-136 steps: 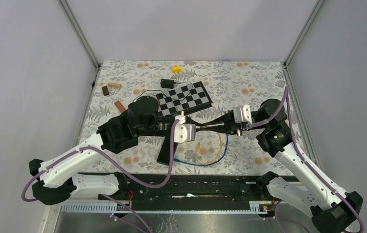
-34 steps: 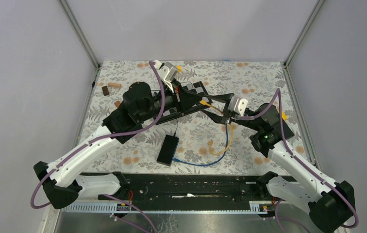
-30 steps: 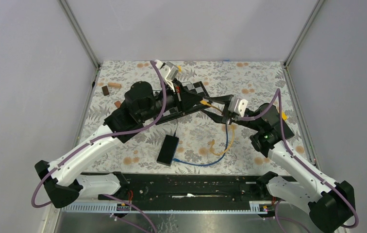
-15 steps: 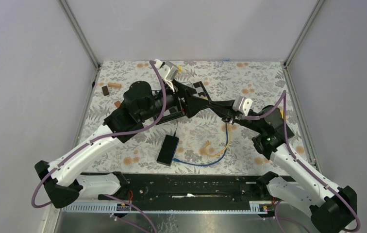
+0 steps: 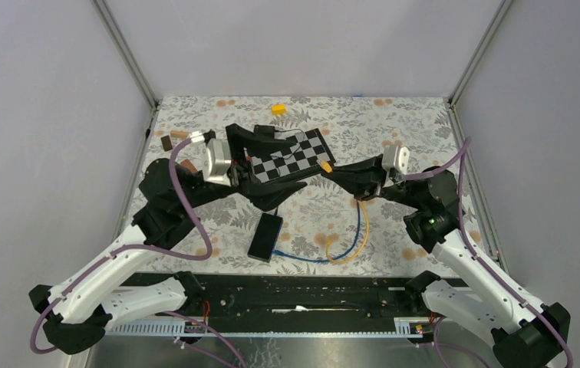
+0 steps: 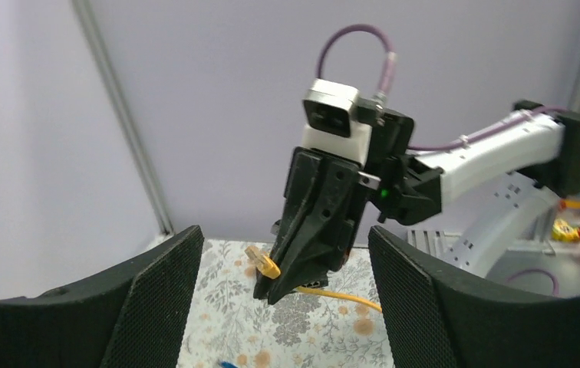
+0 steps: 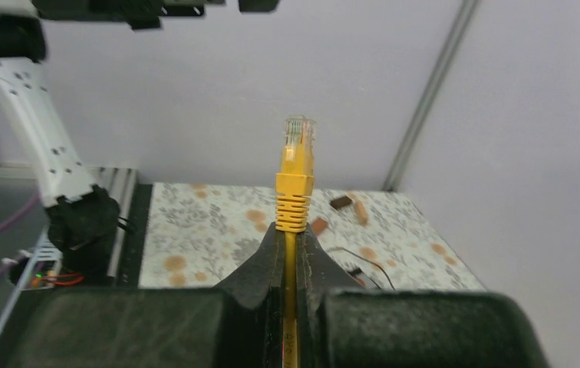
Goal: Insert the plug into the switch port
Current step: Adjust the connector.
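Observation:
The yellow plug [image 7: 294, 162] stands up out of my right gripper [image 7: 291, 230], which is shut on the yellow cable just behind the plug's ribbed boot. From above, that gripper [image 5: 333, 173] hovers right of the table's centre with the plug [image 5: 325, 165] pointing left. My left gripper [image 5: 294, 165] is open and faces it, with a gap between them. In the left wrist view, the plug [image 6: 262, 262] shows between the two wide-apart fingers [image 6: 156, 299]. The switch [image 5: 265, 236], a flat black box, lies on the table below both grippers. A blue cable [image 5: 310, 259] runs to it.
A checkerboard plate [image 5: 291, 153] lies under the left gripper. A yellow block [image 5: 278, 109] sits at the back and small brown blocks [image 5: 168, 142] at the back left. The yellow cable [image 5: 348, 247] loops on the cloth by the blue one.
The left gripper opened, let go of the plug and drew back to the left. The right gripper shut on the yellow cable and now carries the plug alone, a little further back.

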`<state>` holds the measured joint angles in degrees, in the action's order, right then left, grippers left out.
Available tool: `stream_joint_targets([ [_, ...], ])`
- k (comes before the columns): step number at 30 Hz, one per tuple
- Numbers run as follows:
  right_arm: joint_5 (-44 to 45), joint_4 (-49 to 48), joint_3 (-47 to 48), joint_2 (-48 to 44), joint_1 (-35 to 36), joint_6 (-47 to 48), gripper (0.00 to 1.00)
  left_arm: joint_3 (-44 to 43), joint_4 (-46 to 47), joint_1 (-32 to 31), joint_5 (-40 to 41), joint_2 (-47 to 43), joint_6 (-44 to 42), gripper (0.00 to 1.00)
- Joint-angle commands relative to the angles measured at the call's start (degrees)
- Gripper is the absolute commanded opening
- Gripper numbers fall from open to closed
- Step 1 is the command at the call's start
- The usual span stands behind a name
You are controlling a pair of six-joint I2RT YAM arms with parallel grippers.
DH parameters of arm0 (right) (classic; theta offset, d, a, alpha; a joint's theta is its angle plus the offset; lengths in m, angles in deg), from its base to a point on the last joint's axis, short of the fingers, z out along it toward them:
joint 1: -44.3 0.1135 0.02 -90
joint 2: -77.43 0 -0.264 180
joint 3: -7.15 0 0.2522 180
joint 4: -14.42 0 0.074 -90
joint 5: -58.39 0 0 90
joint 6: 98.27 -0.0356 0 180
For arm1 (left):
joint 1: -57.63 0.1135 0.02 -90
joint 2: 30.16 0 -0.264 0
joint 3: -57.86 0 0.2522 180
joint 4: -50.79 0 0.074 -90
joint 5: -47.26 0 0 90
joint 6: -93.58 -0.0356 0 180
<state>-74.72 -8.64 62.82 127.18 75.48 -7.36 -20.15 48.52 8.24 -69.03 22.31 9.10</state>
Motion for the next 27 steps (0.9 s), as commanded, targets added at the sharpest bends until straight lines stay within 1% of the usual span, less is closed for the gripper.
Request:
stream_joint_targets([
  [1, -8.9, -12.5, 2.8, -0.2, 0.4, -14.3, 0.00, 1.0, 5.1, 0.2, -11.9, -2.5, -9.0, 0.80],
  [3, -10.3, -19.3, 2.9, 0.0, 0.3, -18.9, 0.00, 1.1, 4.9, 0.2, -12.8, -3.3, -10.3, 0.80],
  [8, -11.5, -28.2, 4.1, 0.6, 0.4, -26.6, 0.00, -2.3, 0.8, 0.2, -17.8, -2.5, -13.3, 0.78],
  [13, -13.9, -30.7, 6.3, 1.1, 0.4, -29.0, 0.00, -3.1, 1.9, 0.2, -21.5, -1.5, -13.6, 0.77],
  [20, -16.4, -31.4, 7.8, 0.3, 0.4, -29.2, 0.00, -3.4, 3.9, 0.2, -24.8, -0.3, -12.3, 0.77],
  [27, -18.3, -31.4, 8.8, -0.1, 0.4, -29.3, 0.00, -3.9, 5.1, 0.2, -26.5, 0.6, -11.5, 0.77],
])
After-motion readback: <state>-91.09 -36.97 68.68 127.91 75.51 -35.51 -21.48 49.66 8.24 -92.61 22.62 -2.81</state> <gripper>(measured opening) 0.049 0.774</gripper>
